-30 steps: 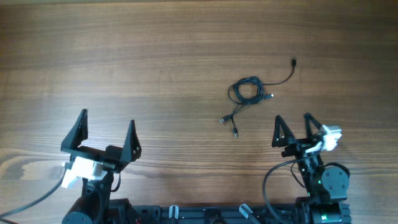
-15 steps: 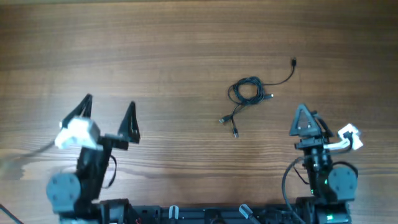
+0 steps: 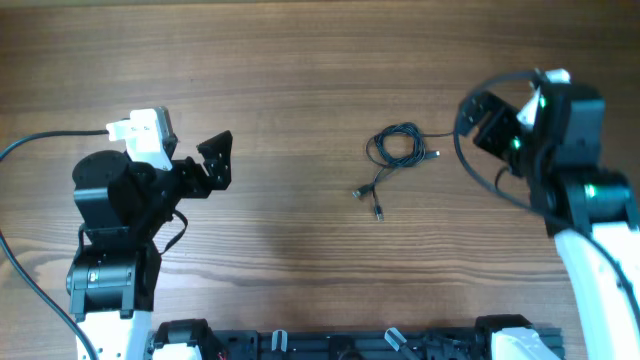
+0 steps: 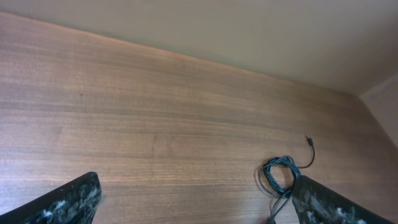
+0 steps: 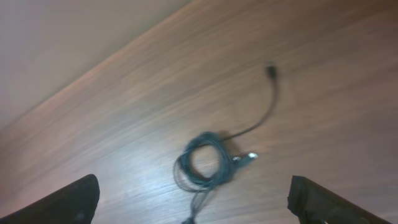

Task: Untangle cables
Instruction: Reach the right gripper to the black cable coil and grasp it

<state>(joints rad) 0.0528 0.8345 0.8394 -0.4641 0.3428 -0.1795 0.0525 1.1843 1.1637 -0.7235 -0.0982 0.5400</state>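
From overhead, the cables [image 3: 396, 148] lie on the wooden bench [image 3: 300, 60] as one small loose coil. Thin tails trail off its lower-left side and end in small connectors. Another strand leaves the coil toward the right and passes under the right arm. The left tool [image 3: 217, 160] stands well to the left of the coil, jaws apart, holding nothing. The right tool [image 3: 482, 118] hangs near the coil's right side, above the bench. Its jaws are also apart and empty.

In the left wrist view, the left tool [image 4: 194, 180] shows its two dark fingers [image 4: 68, 202] at the bottom corners, spread wide, with bare bench between them. The cables [image 4: 278, 176] sit just beside the right-hand finger, and one strand runs up and right from the coil to a small plug [image 4: 309, 140].

In the right wrist view, somewhat blurred, the right tool [image 5: 193, 179] has its fingers [image 5: 320, 200] wide apart at the bottom corners. The cables [image 5: 183, 168] lie between them on the bench, not touched. One strand curves from the coil up to the plug [image 5: 270, 70].
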